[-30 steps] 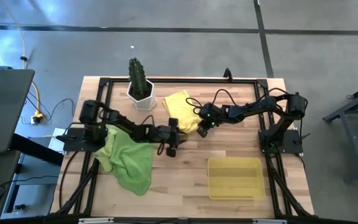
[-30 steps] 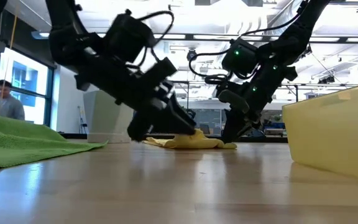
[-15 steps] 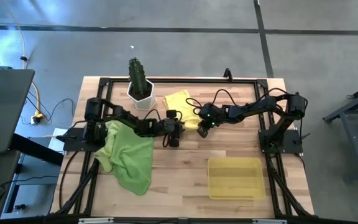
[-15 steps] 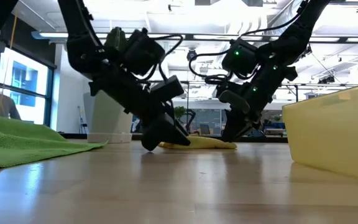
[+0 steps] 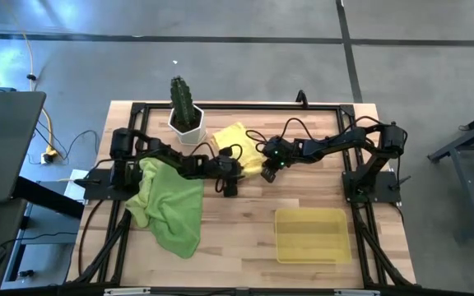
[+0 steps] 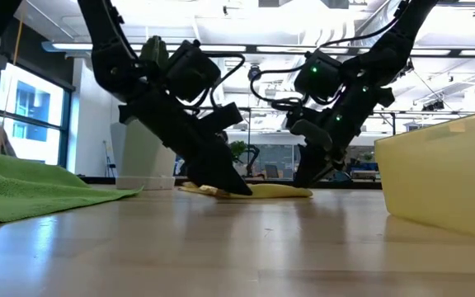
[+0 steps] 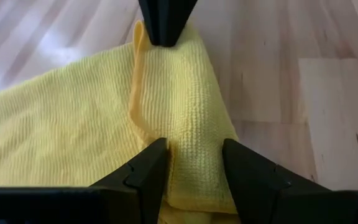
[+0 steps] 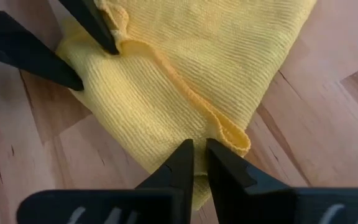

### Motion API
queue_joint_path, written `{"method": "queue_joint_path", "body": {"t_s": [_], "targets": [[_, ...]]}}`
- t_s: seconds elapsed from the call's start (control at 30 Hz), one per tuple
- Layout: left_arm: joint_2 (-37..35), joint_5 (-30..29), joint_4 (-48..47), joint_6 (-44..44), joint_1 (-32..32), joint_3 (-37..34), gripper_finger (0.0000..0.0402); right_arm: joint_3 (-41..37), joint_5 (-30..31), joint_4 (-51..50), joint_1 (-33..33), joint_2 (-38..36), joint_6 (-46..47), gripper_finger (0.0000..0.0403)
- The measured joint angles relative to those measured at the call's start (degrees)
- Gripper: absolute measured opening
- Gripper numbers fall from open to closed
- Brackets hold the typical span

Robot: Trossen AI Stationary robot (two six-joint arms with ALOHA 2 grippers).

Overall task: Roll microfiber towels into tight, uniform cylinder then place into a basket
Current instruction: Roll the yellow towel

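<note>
Pinched at the right end of one folded edge: bright yellow microfiber towel (image 5: 239,145) flat on the wooden tabletop (image 5: 245,238), just beside the white hexagonal cactus pot (image 5: 188,127). Left pincer (image 7: 193,163) part-open, straddling the fold; right pincer (image 8: 194,163) nearly closed on the corner. Risk: uneven pulls, lopsided roll.

Wooden table (image 5: 245,222): yellow towel (image 5: 235,137), green towel (image 5: 174,210), basket (image 5: 311,236), cactus pot (image 5: 188,127).

- Bright, even overhead light from white ceiling strips (image 6: 320,37).
- Soft glare on the pale wooden bench (image 6: 221,247).
- Foreground there is blurred.
</note>
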Motion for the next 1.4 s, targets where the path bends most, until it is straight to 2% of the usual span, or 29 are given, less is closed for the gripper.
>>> {"method": "queue_joint_path", "body": {"t_s": [0.1,0.23,0.4,0.5,0.6,0.83,0.97,1.07,1.27,1.4], "targets": [[0.00,-0.02,-1.49,-1.38,-0.02,-0.02,0.0143,0.00,-0.07,0.05,0.00,-0.26,-3.48,0.0054],[0.02,0.35,-1.73,-3.00,-0.06,-0.06,0.0113,0.00,-0.40,-0.41,-0.02,-3.06,-11.98,0.0063],[0.04,2.30,-1.66,-2.97,0.00,-0.15,0.0060,0.02,-5.20,-2.44,1.09,-7.97,-30.05,0.0064],[0.09,2.36,-1.45,-2.77,0.00,-0.17,0.0032,0.02,-5.73,-4.00,2.75,-8.21,-42.47,0.0064],[0.09,2.36,-1.47,-2.65,0.00,-0.18,0.0014,0.02,-5.79,-4.64,4.23,-7.04,-48.83,0.0072],[0.10,2.53,-1.03,-3.62,-0.02,-0.28,0.0015,0.02,-5.08,-3.97,6.07,-5.07,-49.49,0.0141],[0.24,3.27,-0.06,-3.65,-0.11,-0.35,0.0020,0.02,-1.21,-2.18,5.99,-2.07,-49.96,0.0163],[0.24,4.10,0.02,-3.65,-0.17,-0.35,0.0020,0.03,2.00,0.06,5.97,0.27,-51.22,0.0165],[0.26,5.81,0.16,-3.65,-0.39,-0.31,0.0017,0.15,2.36,2.74,5.99,2.08,-53.28,0.0165],[0.23,5.35,0.23,-3.59,-0.39,-0.31,0.0020,0.15,2.36,2.52,5.99,2.16,-51.06,0.0136]]}}
